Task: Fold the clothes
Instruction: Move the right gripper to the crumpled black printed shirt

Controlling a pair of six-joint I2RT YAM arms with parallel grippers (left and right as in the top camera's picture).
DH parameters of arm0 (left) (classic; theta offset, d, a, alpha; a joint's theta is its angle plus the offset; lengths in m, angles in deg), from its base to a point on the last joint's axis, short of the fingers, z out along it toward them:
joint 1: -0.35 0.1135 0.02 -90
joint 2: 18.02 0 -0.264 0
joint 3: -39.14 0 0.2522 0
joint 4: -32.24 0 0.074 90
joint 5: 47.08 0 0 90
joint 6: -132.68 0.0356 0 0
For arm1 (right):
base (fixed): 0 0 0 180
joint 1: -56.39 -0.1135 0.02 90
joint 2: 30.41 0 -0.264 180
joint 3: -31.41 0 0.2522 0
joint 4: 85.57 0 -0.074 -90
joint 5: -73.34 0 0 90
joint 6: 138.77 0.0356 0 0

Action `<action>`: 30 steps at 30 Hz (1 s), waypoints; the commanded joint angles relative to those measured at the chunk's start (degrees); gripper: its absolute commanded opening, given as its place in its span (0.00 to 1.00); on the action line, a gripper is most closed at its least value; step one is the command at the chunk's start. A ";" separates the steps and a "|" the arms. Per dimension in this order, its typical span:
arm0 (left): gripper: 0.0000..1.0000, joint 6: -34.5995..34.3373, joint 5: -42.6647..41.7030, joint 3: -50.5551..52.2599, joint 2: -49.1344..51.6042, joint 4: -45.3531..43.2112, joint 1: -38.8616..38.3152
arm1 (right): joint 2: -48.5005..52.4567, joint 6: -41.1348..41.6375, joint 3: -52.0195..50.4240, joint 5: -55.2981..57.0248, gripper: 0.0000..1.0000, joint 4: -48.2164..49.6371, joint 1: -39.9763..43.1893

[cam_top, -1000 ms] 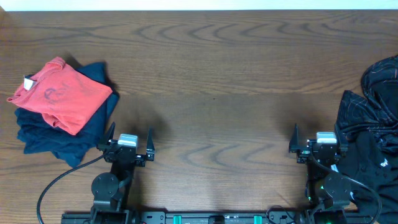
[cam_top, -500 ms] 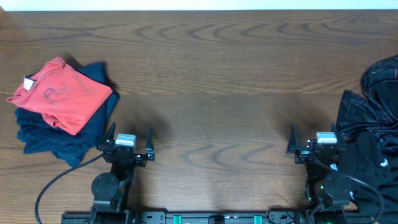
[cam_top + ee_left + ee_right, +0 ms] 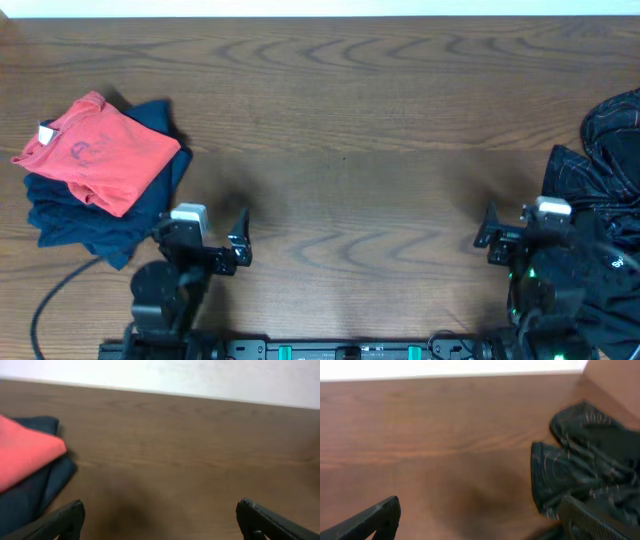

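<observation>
Brown wood grain fills nearly all I see. My left gripper [image 3: 203, 232] sits low in the lower left of the overhead view. The arm is folded back over its base near the bottom edge, and the wrist is turned so the fingers point up the frame and a little to the right. Its fingers [image 3: 64, 519] are spread wide with nothing between them. In the left wrist view they show as two dark tips in the bottom corners, with bare table [image 3: 340, 120] between. My right gripper [image 3: 535, 228] sits much the same way in the lower right of the overhead view, low over its base, its fingers [image 3: 592, 521] likewise far apart and empty.

The clothes [image 3: 600, 190], a rumpled black heap with thin pale contour lines, lie at the right edge of the overhead frame, just beside my right gripper and running down past its base. In the right wrist view they lie at the right, close above the fingertip in the lower right corner; whether it touches them I cannot tell.

At the left of the overhead frame a folded red shirt [image 3: 95, 150] rests on a folded dark blue garment [image 3: 60, 220], just up and left of my left gripper. A black cable [image 3: 50, 305] curves out from the left arm's base. A white strip of wall [image 3: 200, 375] runs beyond the table's far edge.
</observation>
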 commanded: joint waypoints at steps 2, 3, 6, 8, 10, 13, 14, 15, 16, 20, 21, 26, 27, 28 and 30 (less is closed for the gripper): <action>0.98 -0.92 -1.09 -7.91 10.16 3.04 -0.28 | 12.11 2.73 8.15 1.22 0.99 -4.72 1.11; 0.98 -0.90 -1.51 -9.38 12.59 3.26 -0.28 | 15.17 2.73 10.12 0.98 0.99 -6.32 1.55; 0.98 -0.92 -3.39 -13.18 19.21 3.74 -0.28 | 23.37 2.69 15.74 -1.53 0.99 -10.32 2.78; 0.98 -0.92 -3.80 -15.67 23.32 5.44 -0.28 | 27.85 2.69 18.64 -4.07 0.99 -10.38 3.02; 0.98 -0.92 -3.80 -17.90 27.65 7.61 -0.28 | 31.91 2.60 21.24 -4.26 0.99 -10.10 3.02; 0.98 -0.96 -3.80 -18.49 30.67 8.13 -0.28 | 35.12 2.25 22.16 -0.09 0.97 -8.17 3.45; 0.98 -0.98 -3.80 -18.49 31.28 8.07 -0.28 | 35.89 2.29 22.16 1.90 0.93 -7.78 3.91; 0.98 -0.98 -3.89 -18.49 31.74 8.02 -0.28 | 36.89 2.51 22.16 4.11 0.91 -7.61 4.72; 0.98 -0.98 -4.04 -18.49 31.91 8.04 -0.28 | 37.90 3.50 22.16 6.34 0.91 -7.52 5.88; 0.98 -0.96 -4.00 -18.49 31.93 7.87 -0.28 | 42.38 4.92 22.14 9.14 0.92 -6.45 12.81; 0.98 -0.96 -4.00 -18.49 31.89 7.93 -0.28 | 43.91 4.87 22.14 8.68 0.92 -5.51 14.99; 0.98 -0.98 -4.02 -18.49 31.91 8.31 -0.28 | 53.33 4.83 22.14 3.13 0.94 -0.52 24.02; 0.98 -0.98 -4.00 -18.49 31.91 8.26 -0.28 | 55.08 4.83 22.14 2.23 0.93 0.33 25.09; 0.98 -0.98 -4.00 -18.49 31.91 8.24 -0.28 | 57.18 4.81 22.14 1.62 0.93 1.60 26.14; 0.98 -0.96 -4.00 -18.49 31.95 8.24 -0.28 | 60.96 4.81 22.14 1.57 0.93 3.93 27.63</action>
